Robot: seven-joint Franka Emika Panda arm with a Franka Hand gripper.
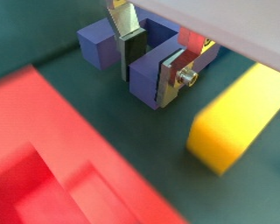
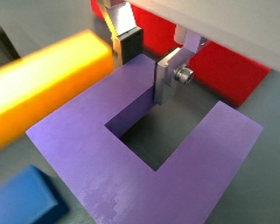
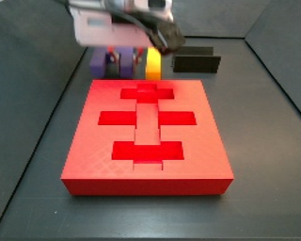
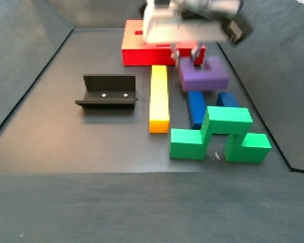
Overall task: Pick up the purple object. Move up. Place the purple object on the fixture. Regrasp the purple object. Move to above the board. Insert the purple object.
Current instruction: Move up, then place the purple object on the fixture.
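The purple object is a U-shaped block held flat just above the dark floor, its notch open. My gripper stands over it with one finger in the notch and the other on the outer side of one prong, both against it. It shows the same way in the other wrist view, with the purple object beneath. In a side view the gripper sits low on the purple object, just beyond the red board. The black fixture stands apart and holds nothing.
A long yellow bar lies beside the purple block, between it and the fixture. A blue block and green blocks lie close behind the purple one. The board has cross and bar cutouts. The fixture is away from the walls.
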